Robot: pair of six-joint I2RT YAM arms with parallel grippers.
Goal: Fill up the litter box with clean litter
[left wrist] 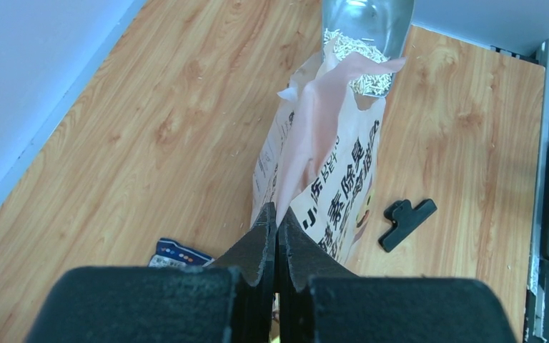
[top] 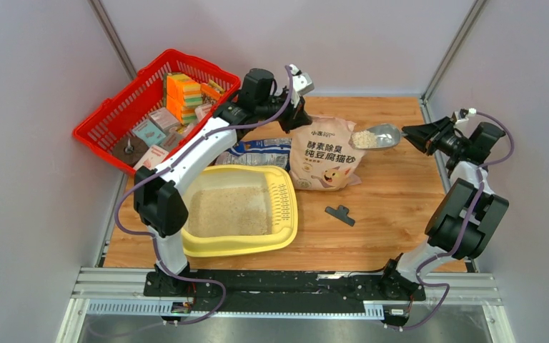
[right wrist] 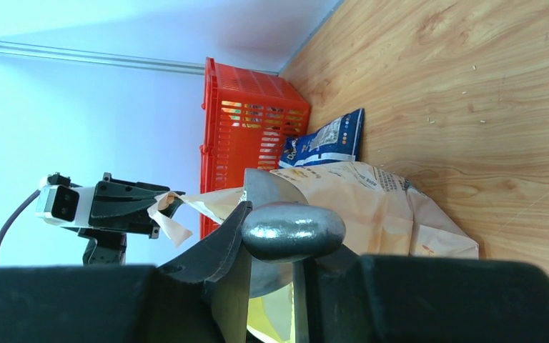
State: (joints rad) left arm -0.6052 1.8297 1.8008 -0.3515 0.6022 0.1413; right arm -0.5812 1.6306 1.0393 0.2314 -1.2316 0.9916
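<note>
The pale-yellow litter box (top: 237,247) lies at the near left with a layer of beige clean litter (top: 227,211) in it. Behind it stands the tan paper bag (top: 324,156) (left wrist: 332,179). My left gripper (top: 302,120) (left wrist: 277,214) is shut on the bag's top edge and holds the mouth up. My right gripper (top: 409,134) (right wrist: 289,229) is shut on the handle of a metal scoop (top: 380,135) (left wrist: 368,25). The scoop hangs level just right of the bag's mouth, heaped with litter (left wrist: 363,68).
A red mesh basket (top: 118,114) (right wrist: 254,128) full of boxes stands at the back left. A blue-and-white bag (top: 261,151) (right wrist: 329,139) lies between basket and tan bag. A black clip (top: 340,214) (left wrist: 407,221) lies on the wooden table right of the litter box.
</note>
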